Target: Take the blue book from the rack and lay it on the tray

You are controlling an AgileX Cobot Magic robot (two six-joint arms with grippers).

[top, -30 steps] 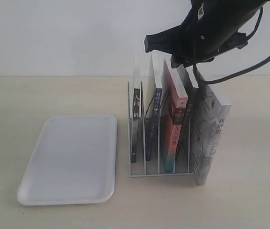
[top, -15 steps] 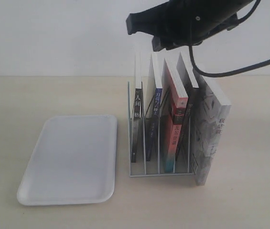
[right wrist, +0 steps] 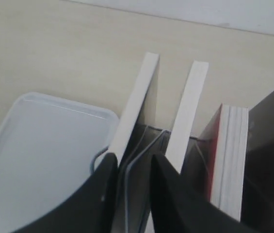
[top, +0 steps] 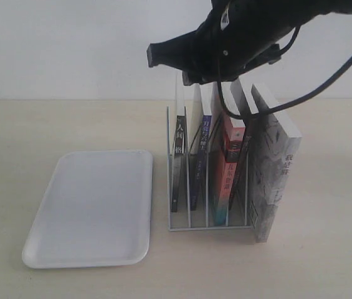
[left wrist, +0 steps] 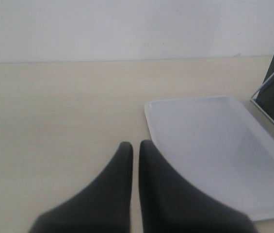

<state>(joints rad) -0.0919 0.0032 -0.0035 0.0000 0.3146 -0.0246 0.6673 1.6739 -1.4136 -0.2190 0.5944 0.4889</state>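
Right wrist view, right gripper (right wrist: 133, 162): fingers (right wrist: 103, 194) narrowly apart over the rack (right wrist: 98, 154); contact unclear.
Left gripper (left wrist: 136, 145): fingers together, holding nothing, near the tray (left wrist: 209, 145).

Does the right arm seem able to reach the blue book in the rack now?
Probably yes. The right pincer hangs open close above the blue book, whose top edge stands free, with gaps on both sides. It seems slightly offset toward the tray side.

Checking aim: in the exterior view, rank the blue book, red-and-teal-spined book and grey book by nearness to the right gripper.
1. blue book, just below the right gripper
2. red-and-teal-spined book, one slot right
3. grey book, at the rack's right end
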